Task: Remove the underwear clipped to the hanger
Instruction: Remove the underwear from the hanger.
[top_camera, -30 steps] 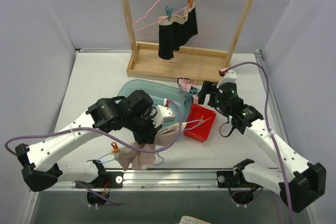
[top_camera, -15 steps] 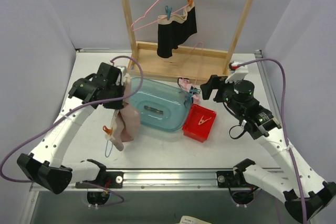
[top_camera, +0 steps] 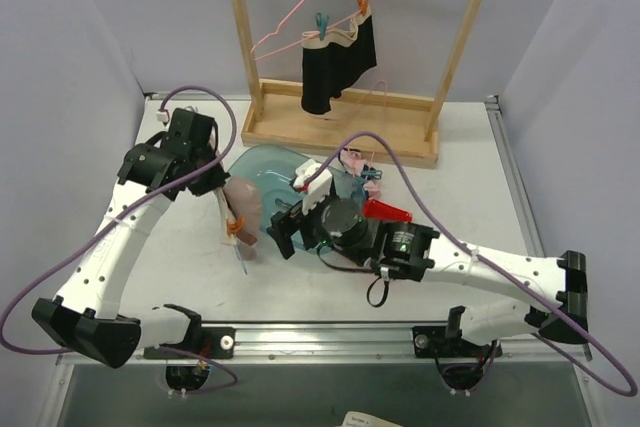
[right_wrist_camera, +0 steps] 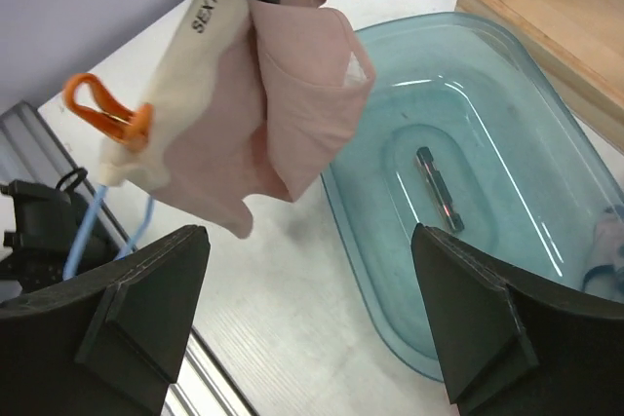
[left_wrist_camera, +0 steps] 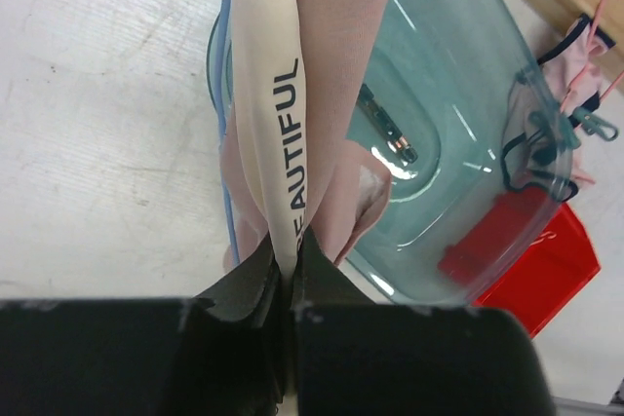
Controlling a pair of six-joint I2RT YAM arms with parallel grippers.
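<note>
In left gripper (left_wrist_camera: 291, 262), soft pink underwear (left_wrist_camera: 341, 94)

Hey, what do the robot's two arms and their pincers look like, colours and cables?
The left arm and right arm have white links with black joints and black bases. A purple cable loops along each. The left pincer and right pincer have black, blocky fingers.

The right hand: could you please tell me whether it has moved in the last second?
Yes. The right hand has swung left across the teal tub, from by the red bin to the tub's left side, near the pink underwear.
</note>
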